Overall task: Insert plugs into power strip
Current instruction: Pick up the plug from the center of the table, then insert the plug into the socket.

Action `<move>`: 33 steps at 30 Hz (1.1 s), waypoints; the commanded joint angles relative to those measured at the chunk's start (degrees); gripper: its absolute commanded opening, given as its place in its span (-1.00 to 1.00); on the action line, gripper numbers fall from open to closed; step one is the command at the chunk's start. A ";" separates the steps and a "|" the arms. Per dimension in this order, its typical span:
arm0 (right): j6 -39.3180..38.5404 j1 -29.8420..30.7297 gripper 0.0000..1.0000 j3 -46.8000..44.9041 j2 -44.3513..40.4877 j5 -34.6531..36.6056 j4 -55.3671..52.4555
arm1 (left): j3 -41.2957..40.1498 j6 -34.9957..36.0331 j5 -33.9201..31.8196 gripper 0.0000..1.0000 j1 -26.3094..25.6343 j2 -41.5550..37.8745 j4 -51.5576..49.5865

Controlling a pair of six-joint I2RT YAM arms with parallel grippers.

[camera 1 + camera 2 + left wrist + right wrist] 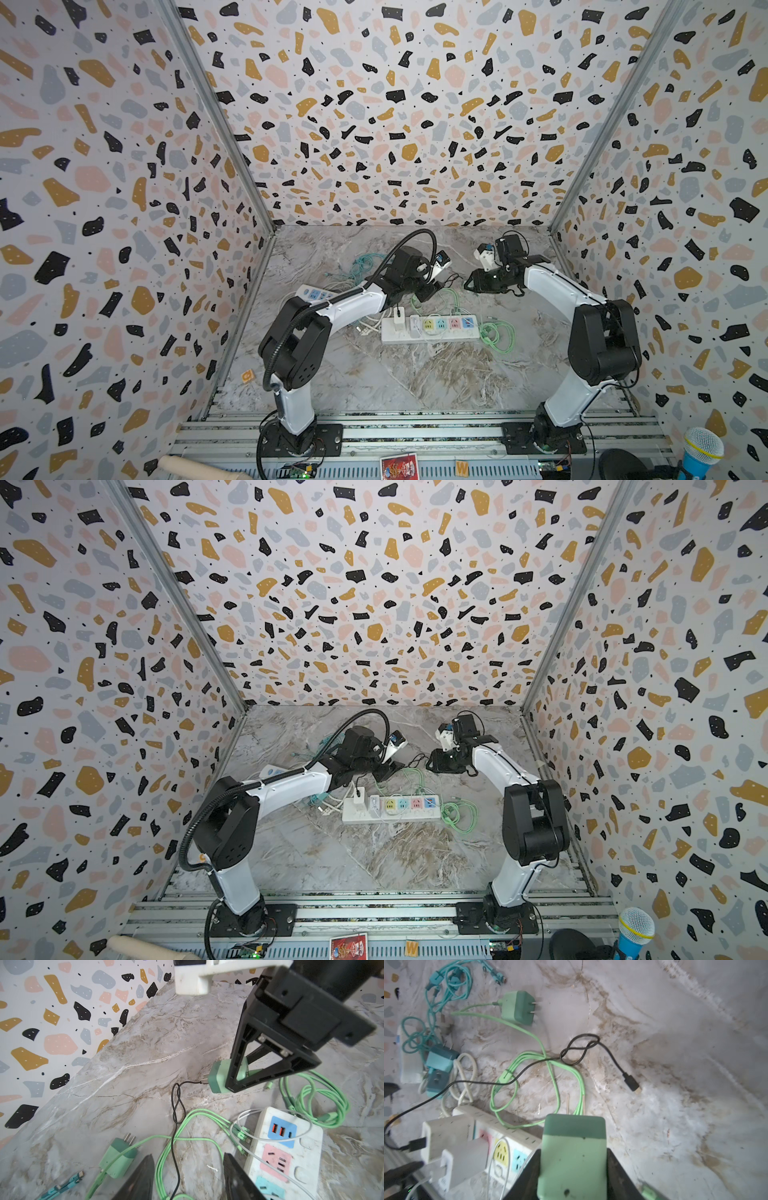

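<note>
- The right gripper [573, 1152] grips a mint green plug [574, 1167], its two black jaws pressed against the plug's flat sides; the two prongs point away from the wrist camera, over the marble table [675, 1064]
- In both top views this gripper sits beyond the right half of the power strip [432, 338], on the back-wall side and apart from it, so the held plug is in no socket
- The left gripper [188, 1155] has its jaws spread with nothing between them. It hangs over green cables [166, 1167], beyond the strip's middle, on the back-wall side
- A white plug [448, 1138] stands in the strip's left end. Its black cable [591, 1043] loops across the table to a loose connector
- A second white plug [465, 1159] stands in the strip right beside it
- The yellow, blue and pink sockets show uncovered
- A second mint green plug [517, 1007] lies on its side on the table
- A teal plug [440, 1061] lies among teal cable [446, 987] — near a second strip [316, 294]
</note>
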 commanded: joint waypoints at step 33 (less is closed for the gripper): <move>-2.42 4.21 -0.36 -5.10 -9.58 -16.62 -10.37 | -10.03 37.40 8.59 0.06 -7.84 -2.38 13.41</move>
